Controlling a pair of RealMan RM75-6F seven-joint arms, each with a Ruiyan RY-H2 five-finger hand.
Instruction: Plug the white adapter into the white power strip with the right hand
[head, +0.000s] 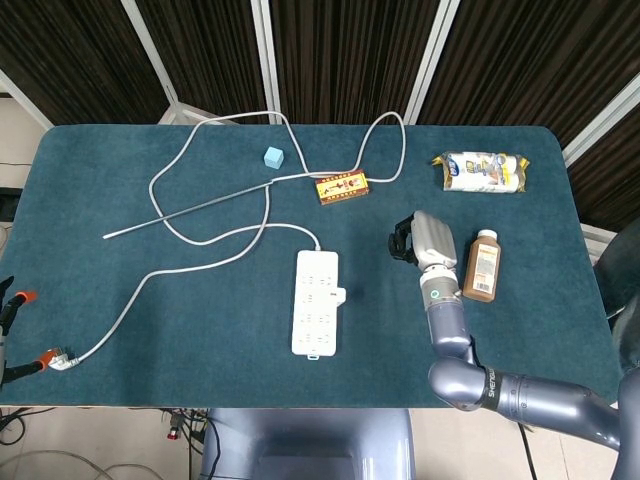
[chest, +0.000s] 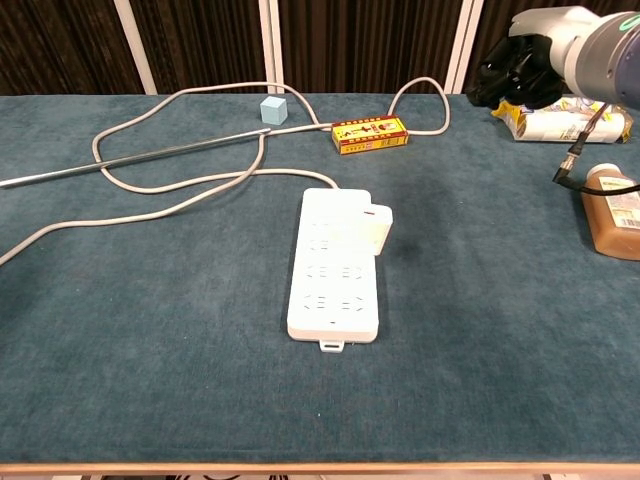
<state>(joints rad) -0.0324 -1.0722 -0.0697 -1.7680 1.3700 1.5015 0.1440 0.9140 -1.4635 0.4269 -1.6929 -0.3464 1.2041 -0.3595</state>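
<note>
Black fingers curl inward on the right hand (chest: 520, 70), clenched on nothing at the upper right of the chest view. Well apart, lower left of it, the white adapter (chest: 376, 229) sits at the right edge of the white power strip (chest: 334, 265), mid-frame.

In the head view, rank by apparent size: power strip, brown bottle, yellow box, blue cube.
1. white power strip
2. brown bottle
3. yellow box, close to the bottle, so that order is unsure
4. blue cube
</note>
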